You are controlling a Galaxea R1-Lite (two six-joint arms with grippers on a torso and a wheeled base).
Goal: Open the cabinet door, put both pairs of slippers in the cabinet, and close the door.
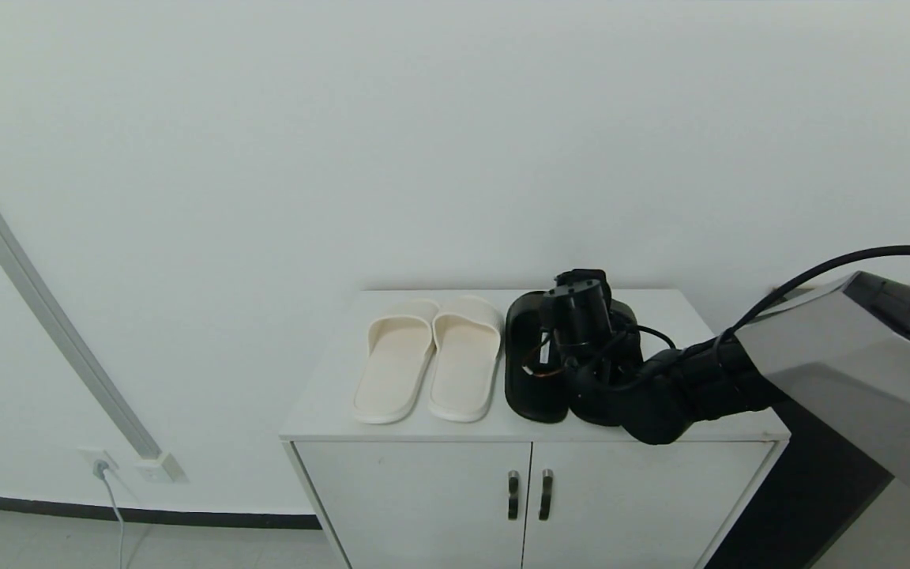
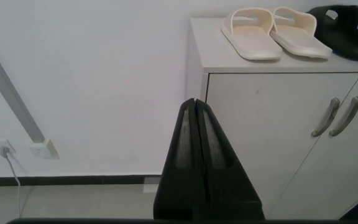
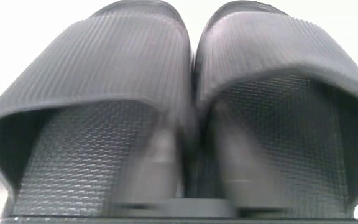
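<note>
The right gripper [image 1: 577, 312] sits over the 2 black slippers [image 1: 532, 371] on top of the cabinet [image 1: 329, 411], hiding most of 1; I cannot tell whether it grips them. Just beside lie 2 white slippers [image 1: 427, 359]. The 2 doors [image 1: 415, 506] are shut, their 2 handles [image 1: 513, 495] side by side. The left gripper [image 2: 196, 155] hangs low, closed tight on nothing.

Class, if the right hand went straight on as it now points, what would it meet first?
The black slippers on the cabinet: the right hand points into their openings, close up, perhaps already touching.
</note>
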